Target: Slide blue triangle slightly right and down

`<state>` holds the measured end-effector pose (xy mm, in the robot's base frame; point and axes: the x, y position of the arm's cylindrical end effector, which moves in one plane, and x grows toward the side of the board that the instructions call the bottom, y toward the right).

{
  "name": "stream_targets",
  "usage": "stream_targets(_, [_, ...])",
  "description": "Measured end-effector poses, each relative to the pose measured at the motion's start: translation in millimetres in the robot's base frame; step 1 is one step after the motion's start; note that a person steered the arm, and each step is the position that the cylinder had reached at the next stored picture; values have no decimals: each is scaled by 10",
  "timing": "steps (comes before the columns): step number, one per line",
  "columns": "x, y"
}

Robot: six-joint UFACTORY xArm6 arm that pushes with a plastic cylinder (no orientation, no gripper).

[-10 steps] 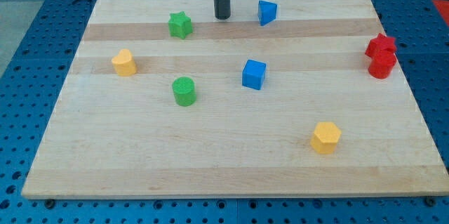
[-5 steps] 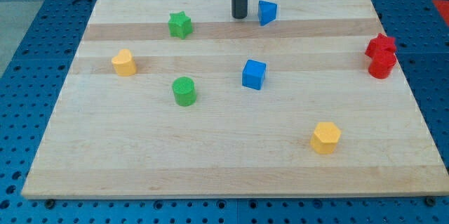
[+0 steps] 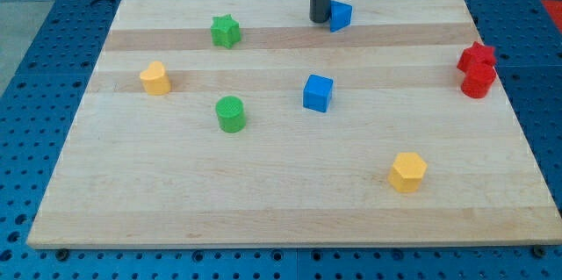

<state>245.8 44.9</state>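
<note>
The blue triangle (image 3: 341,16) sits near the top edge of the wooden board (image 3: 290,218), a little right of centre. My tip (image 3: 320,20) stands right against the triangle's left side, touching it or nearly so. The dark rod rises straight up out of the view's top.
A blue cube (image 3: 318,93) lies at mid-board below the triangle. A green star (image 3: 226,31) is at the upper left, a green cylinder (image 3: 231,114) and a yellow block (image 3: 155,79) at the left. A red star (image 3: 476,55) and red cylinder (image 3: 477,82) sit at the right edge. A yellow hexagon (image 3: 407,172) is lower right.
My tip has moved right along the top of the board, from well left of the blue triangle to its left side. The triangle has shifted slightly right.
</note>
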Motion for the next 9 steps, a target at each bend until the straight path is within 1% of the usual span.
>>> stream_targets(2, [-89,113])
stream_targets(6, [-89,268])
stream_targets(9, [-61,504])
